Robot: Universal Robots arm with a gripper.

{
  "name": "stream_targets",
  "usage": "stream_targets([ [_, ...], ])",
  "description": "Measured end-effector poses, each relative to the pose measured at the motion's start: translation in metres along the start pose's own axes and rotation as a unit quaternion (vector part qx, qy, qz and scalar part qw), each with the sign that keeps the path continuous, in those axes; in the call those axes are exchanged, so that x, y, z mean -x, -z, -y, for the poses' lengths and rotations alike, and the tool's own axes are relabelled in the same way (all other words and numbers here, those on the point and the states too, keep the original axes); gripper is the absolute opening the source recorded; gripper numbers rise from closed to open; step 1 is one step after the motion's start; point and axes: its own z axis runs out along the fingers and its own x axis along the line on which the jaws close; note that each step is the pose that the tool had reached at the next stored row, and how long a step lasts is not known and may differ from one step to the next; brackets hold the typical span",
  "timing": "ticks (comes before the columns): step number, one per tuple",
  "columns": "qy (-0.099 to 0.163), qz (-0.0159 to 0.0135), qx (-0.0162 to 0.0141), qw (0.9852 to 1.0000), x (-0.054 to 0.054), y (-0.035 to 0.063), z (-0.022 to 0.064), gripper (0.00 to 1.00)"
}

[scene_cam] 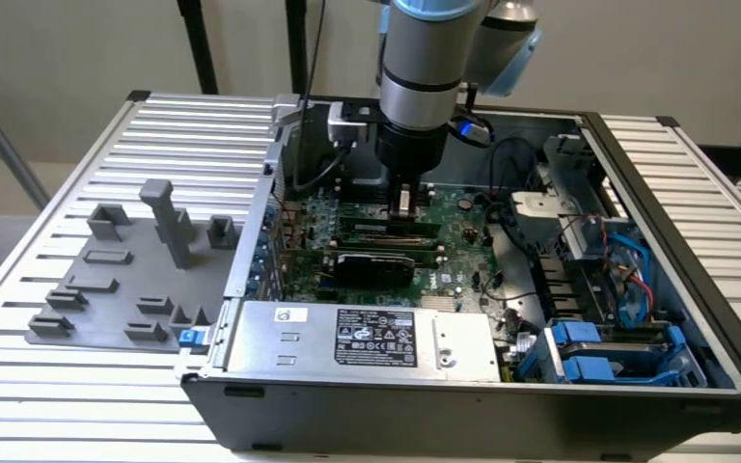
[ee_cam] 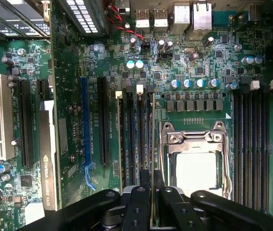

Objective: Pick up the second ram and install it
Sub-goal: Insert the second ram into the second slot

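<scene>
Gripper [ee_cam: 153, 190]: fingers pinched narrow on the second ram [ee_cam: 153, 139] — edge-on.
Second ram: just above the slots beside the processor socket [ee_cam: 194, 159].
Arm [scene_cam: 425, 68]: stood vertical — over the motherboard [scene_cam: 454, 256].

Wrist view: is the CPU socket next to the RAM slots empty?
No. A square silver processor sits inside the socket's metal retention frame, beside the RAM slots.
</scene>
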Motion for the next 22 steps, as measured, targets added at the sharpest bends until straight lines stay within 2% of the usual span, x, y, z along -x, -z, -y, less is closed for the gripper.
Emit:
stream_targets([
  [11, 0.009, -0.0008, 0.0002, 1.0, -0.0001, -0.0022, 0.0, 0.14],
  [22, 0.017, -0.005, 0.0001, 0.9998, -0.0017, -0.0052, 0.0002, 0.14],
])
